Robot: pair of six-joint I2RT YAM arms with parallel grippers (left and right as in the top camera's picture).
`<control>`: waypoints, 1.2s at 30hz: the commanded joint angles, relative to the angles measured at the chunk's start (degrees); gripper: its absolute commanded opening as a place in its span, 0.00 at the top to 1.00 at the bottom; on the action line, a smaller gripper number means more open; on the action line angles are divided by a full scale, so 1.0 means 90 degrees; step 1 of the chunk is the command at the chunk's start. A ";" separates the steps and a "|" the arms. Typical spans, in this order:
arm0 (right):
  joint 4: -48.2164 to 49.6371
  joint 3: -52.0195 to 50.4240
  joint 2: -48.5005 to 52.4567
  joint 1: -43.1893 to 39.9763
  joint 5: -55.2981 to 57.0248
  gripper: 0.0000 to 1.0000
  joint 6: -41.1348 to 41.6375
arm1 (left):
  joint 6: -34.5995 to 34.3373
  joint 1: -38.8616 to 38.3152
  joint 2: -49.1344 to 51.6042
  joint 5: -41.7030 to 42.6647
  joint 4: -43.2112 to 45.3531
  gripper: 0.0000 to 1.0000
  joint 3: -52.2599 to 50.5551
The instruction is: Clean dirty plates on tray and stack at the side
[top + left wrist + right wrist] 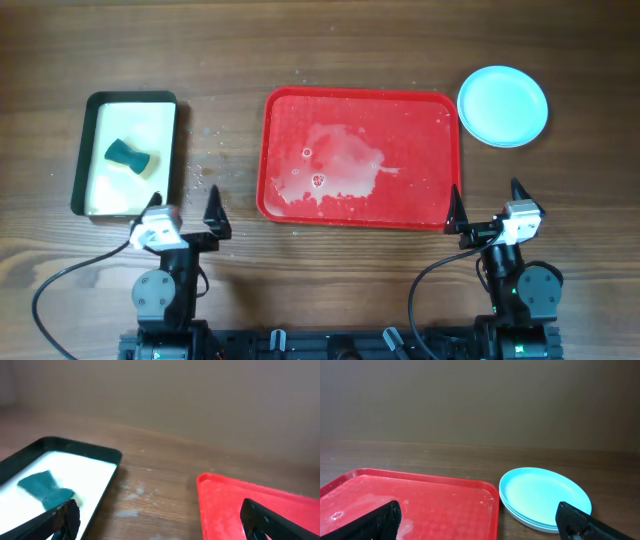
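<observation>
Two light blue rims, perhaps a third beneath, show in the plates (502,105) stacked on the table (230,60) just beside the tray's far right corner. The red tray (420,150) sits mid-table, bearing a whitish wet smear (340,160). The right tool (486,195) and left tool (185,205) hover by its near corners, jaws spread wide, gripping nothing. Further left, a green-rimmed tray (82,150) holds a teal sponge (130,156).
</observation>
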 commanded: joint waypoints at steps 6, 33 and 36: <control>0.0017 -0.0010 -0.0058 0.0024 0.0078 0.00 -0.0080 | 0.0678 0.0058 -0.0063 -0.0056 -0.0022 0.00 -0.0022; 0.0017 -0.0010 -0.0058 0.0024 0.0078 0.00 -0.0078 | 0.1168 0.0053 -0.0051 0.0296 -0.0049 0.00 -0.0019; 0.0017 -0.0010 -0.0058 0.0024 0.0078 0.01 -0.0078 | 0.1168 0.0053 -0.0051 0.0296 -0.0049 0.00 -0.0019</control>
